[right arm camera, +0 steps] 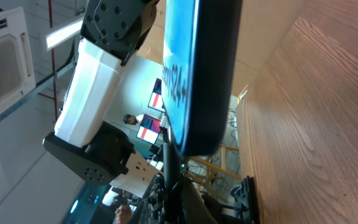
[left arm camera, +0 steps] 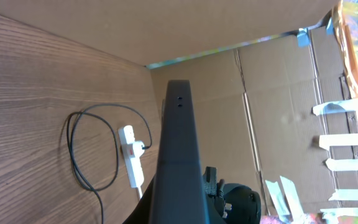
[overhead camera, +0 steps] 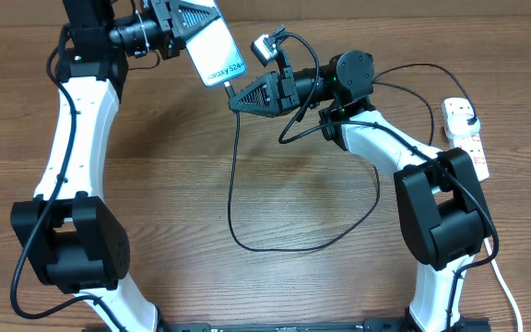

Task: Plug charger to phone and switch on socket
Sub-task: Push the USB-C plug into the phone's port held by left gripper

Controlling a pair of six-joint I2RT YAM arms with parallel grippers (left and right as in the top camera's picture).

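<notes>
My left gripper (overhead camera: 194,20) is shut on the phone (overhead camera: 208,48) and holds it tilted above the far side of the table, cyan screen up. The phone shows edge-on in the left wrist view (left arm camera: 179,149) and from close up in the right wrist view (right arm camera: 191,74). My right gripper (overhead camera: 234,98) is shut on the charger's connector end (right arm camera: 169,171), right at the phone's lower end. I cannot tell if the tip is seated. The charger cable (overhead camera: 231,184) loops over the table to its black plug (overhead camera: 461,112) in the white socket (overhead camera: 469,140), which also shows in the left wrist view (left arm camera: 130,155).
The socket's white cord (overhead camera: 505,286) runs down the right edge past the right arm's base. Cardboard walls (left arm camera: 278,112) stand behind the table. The cable loop (left arm camera: 73,149) lies on the wood between the arms.
</notes>
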